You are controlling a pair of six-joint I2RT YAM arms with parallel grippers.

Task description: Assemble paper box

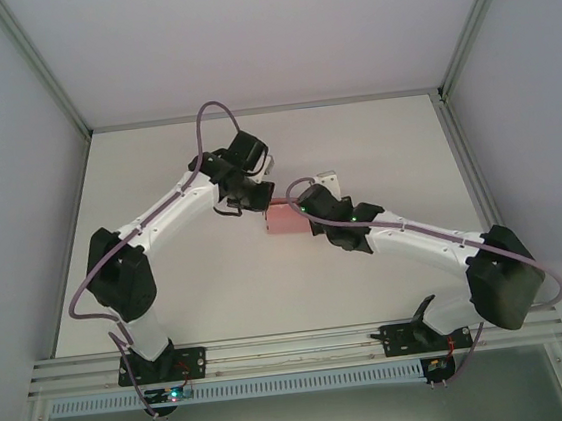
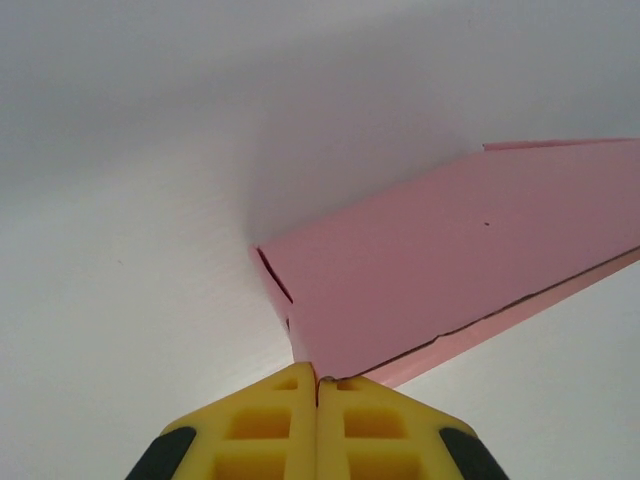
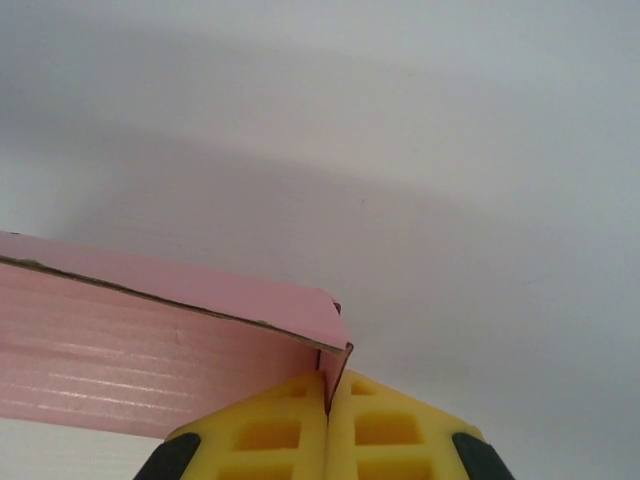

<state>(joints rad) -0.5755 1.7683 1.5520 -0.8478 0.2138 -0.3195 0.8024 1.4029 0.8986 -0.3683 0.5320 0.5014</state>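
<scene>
Overhead view, from above and behind: small pink thin-card paper box (image 1: 282, 220) held up above the middle of the white desk (image 1: 219, 287), caught between two white arms reaching in from either side; left end effector (image 1: 257, 203) at the box's far-left corner, right end effector (image 1: 309, 218) at its right edge; probably gripped from opposite sides so the light card cannot slide or spring open while being folded; finger detail too small to read here.

Left wrist view: yellow padded fingers of the left end effector (image 2: 317, 378) pressed fully together, with the near corner of the paper box (image 2: 450, 260) running right down into the tips; apparently nipping a thin edge of card, nothing else held; broad flat pink panel stretching away to the right, a short slit beside the corner, a dark seam along the lower edge where one layer overlaps another, a low side strip beneath it.

Right wrist view: right end effector (image 3: 328, 385) likewise closed tight, with an upright end wall of the paper box (image 3: 150, 350) pinched between the pads; likely holding that wall up; faintly ribbed pink side face, darker raw card edge along the top, corner fold looking slightly open rather than locked; assembly judged unfinished.
</scene>
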